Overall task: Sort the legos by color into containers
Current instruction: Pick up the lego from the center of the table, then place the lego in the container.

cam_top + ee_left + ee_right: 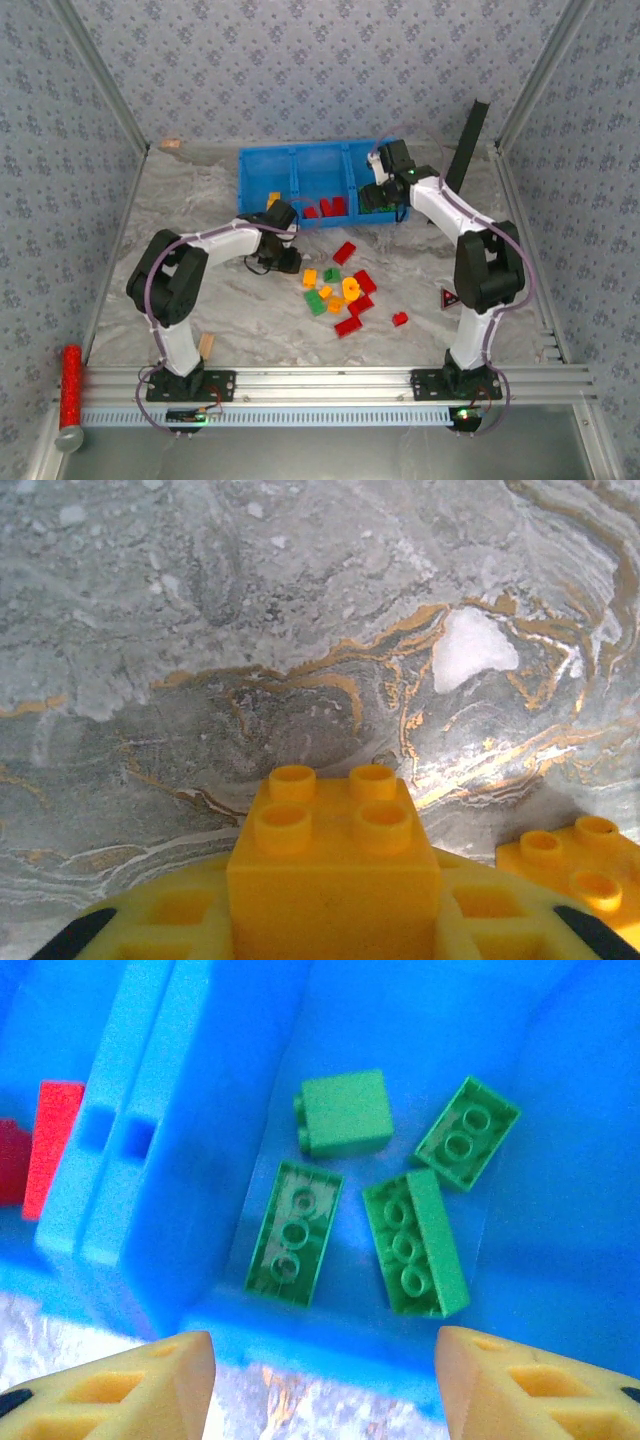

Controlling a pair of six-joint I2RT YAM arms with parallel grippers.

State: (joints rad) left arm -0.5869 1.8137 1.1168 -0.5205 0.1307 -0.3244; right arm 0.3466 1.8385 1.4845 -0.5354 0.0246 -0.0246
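- Above the marbled surface (150, 220), the overhead camera shows a blue plastic bin (300, 160) with three compartments, yellow, red and green pieces kept apart. Loose legos (340, 290) lie scattered just in front of it.
- At the left wrist, the left end effector (335, 920) pinches a studded yellow-orange brick (335, 865). A second yellow brick (575, 865) lies beside it.
- Under the right wrist, the right end effector (325, 1380) hangs spread over the right compartment (400, 1020), where four glossy green bricks (405, 1240) lie. Red bricks (55, 1140) sit past the divider.
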